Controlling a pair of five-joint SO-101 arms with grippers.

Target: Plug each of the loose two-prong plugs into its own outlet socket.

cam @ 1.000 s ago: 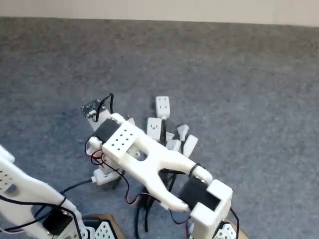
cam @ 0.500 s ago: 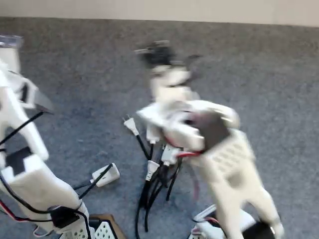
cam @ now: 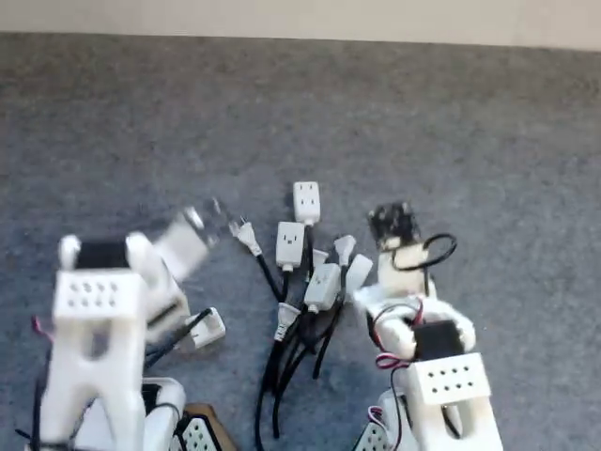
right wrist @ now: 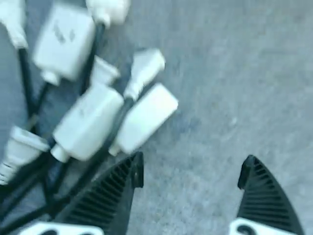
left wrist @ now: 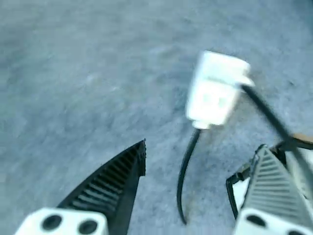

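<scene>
From above, grey felt-like carpet (cam: 488,132) carries white, blocky plugs and sockets (cam: 290,244) tangled on black cords, with a lone socket (cam: 208,328) apart beside the left arm (cam: 94,310). Half a second ago the right arm (cam: 446,376) stretched over the tangle, and it has since drawn back to the near right. The left gripper (left wrist: 201,147) gapes wide, its ribbed wedge fingers framing the lone socket's cord. The right gripper (right wrist: 193,157) is open slightly less wide, and empty, just beside the tangle.
</scene>
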